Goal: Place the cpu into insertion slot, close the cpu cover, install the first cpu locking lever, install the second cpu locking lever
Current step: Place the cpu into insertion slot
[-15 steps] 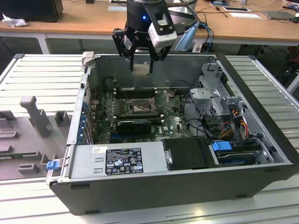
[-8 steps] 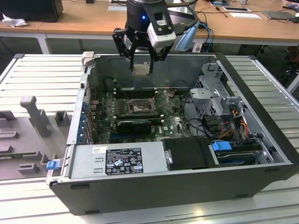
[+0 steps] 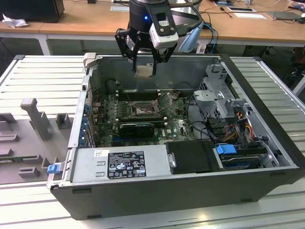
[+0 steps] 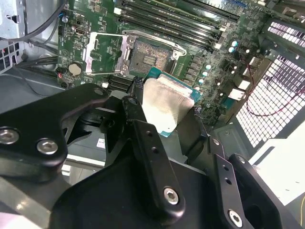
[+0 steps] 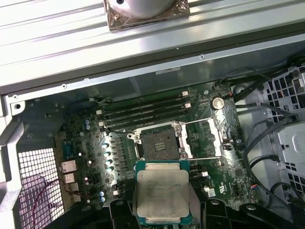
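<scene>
One cpu (image 5: 162, 193) — one insertion slot (image 5: 157, 143)

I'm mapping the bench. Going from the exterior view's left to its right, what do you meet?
Grey post on the table → insertion slot → metal drive cage. The cpu in the gripper overlaps the slot, so it is omitted.

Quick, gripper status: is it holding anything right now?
Gripper: closed on the cpu, held in the air over the open case, not yet in the insertion slot.
</scene>
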`<move>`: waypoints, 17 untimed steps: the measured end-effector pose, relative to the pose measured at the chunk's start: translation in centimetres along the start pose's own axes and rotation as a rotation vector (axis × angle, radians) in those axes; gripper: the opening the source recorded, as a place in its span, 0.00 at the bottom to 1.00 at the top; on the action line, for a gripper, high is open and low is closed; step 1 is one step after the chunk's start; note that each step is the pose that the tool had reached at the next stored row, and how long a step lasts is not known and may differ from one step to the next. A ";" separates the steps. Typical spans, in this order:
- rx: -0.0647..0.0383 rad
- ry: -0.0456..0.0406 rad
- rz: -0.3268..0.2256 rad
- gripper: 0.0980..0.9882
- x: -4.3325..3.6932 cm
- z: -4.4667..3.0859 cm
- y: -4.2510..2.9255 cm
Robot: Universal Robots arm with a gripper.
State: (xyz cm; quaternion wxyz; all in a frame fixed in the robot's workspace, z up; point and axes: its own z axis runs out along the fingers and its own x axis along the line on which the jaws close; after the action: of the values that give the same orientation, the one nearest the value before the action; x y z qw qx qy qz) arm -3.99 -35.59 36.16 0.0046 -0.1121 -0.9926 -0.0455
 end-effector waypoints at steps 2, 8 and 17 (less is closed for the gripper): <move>0.000 -0.0005 0.005 0.48 0.00 0.00 0.00; 0.000 -0.0022 0.024 0.48 0.00 0.00 0.00; -0.001 -0.0048 0.052 0.48 0.00 0.00 0.00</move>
State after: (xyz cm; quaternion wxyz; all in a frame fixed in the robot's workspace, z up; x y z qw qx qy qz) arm -3.99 -35.59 36.16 0.0034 -0.1381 -0.9894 -0.0456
